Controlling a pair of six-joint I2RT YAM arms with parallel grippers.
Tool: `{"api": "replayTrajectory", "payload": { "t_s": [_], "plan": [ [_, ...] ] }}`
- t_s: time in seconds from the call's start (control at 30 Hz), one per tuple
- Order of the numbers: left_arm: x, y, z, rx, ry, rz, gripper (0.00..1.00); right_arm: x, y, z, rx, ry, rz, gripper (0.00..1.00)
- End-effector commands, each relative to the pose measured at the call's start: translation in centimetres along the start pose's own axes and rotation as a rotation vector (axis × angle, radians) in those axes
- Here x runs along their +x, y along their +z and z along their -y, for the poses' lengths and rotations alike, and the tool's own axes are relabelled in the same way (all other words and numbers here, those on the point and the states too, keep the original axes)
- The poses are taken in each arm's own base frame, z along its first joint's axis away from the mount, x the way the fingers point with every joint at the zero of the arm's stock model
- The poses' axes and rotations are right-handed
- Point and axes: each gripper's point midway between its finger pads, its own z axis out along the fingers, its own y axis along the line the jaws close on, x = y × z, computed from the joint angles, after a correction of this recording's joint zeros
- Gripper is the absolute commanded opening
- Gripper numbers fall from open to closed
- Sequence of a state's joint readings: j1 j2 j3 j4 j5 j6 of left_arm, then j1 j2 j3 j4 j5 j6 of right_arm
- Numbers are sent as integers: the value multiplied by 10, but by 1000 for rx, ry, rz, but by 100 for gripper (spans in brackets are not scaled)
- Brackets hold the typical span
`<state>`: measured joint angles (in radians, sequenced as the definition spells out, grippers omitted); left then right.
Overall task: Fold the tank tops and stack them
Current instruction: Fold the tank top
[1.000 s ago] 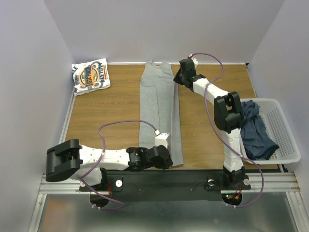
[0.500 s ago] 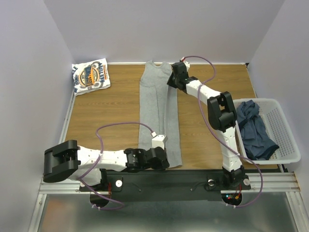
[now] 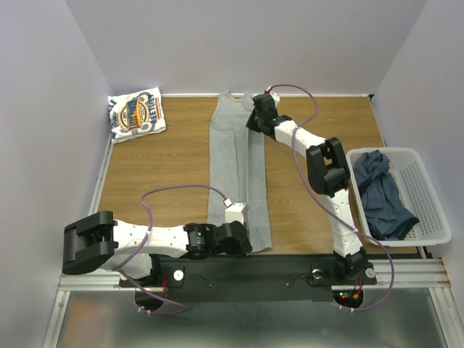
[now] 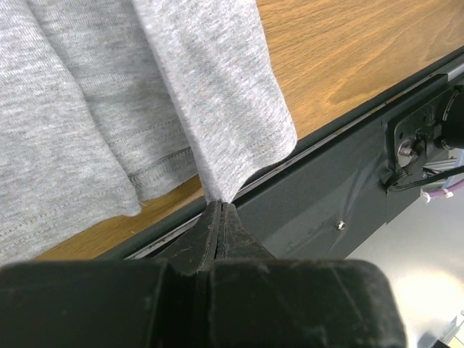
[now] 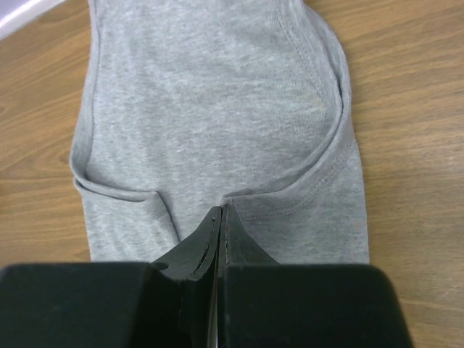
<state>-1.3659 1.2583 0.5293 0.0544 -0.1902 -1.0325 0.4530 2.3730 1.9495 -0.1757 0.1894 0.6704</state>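
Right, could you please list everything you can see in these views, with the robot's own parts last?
light grey cloth tank top: one, heather grey, laid lengthwise down the middle of the table, partly folded along its length.
white printed cloth tank top: one, white with a blue-and-orange logo, folded at the far left corner.
dark slate-blue cloth tops: number unclear, bunched in the basket.
white plastic mesh basket: one, white, at the table's right edge.
wooden table: one, brown.
left gripper: one, black, shut on the grey top's near hem.
right gripper: one, black, shut on the grey top's far end by the armhole.
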Motion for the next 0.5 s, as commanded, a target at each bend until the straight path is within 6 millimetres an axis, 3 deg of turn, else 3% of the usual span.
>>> {"api": "replayTrajectory", "payload": {
  "t_s": [0.0, 0.47],
  "plan": [
    [3, -6, -5, 0, -11, -6, 0, -15, -1, -19, -27, 9, 57, 0],
    [4, -11, -9, -2, -33, -6, 0, -14, -4, -37, -53, -5, 68, 0]
  ]
}}
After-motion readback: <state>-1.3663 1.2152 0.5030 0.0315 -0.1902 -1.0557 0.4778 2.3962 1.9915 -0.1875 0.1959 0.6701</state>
